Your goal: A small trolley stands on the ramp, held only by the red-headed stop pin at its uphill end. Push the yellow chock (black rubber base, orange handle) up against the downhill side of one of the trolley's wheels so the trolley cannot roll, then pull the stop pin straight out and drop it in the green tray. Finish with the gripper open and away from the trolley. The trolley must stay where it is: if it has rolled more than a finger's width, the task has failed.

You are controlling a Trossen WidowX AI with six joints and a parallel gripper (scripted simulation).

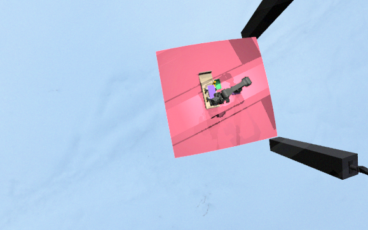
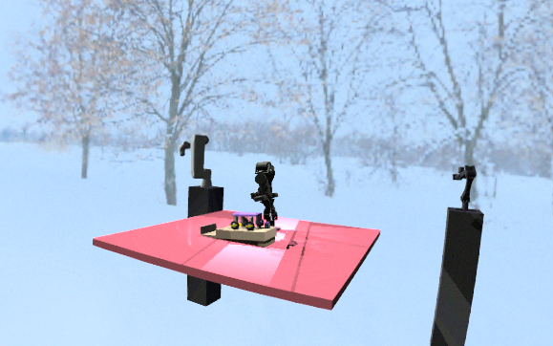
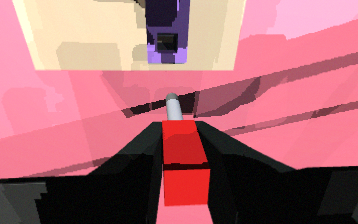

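Note:
My gripper (image 3: 181,137) (image 2: 271,213) is shut on the red-headed stop pin (image 3: 187,185). The pin's grey shaft points forward, and its tip is clear of the purple bracket (image 3: 167,56) with a square hole at the ramp's uphill end. The trolley (image 1: 211,91) (image 2: 247,214), with a purple top, stands on the beige ramp (image 1: 203,79) (image 2: 244,234) (image 3: 90,30). Small yellow-orange parts of the chock (image 1: 214,83) show by the trolley's downhill corner; whether it touches a wheel is too small to tell. The green tray (image 1: 218,84) is beside the ramp, near that corner.
A dark stop board (image 1: 205,73) (image 2: 208,228) stands at the ramp's foot. The ramp and arm are on a pink table (image 1: 183,133) (image 2: 160,248) crossed by dark shadows. Black pedestals (image 1: 313,155) (image 2: 457,268) stand beyond the table.

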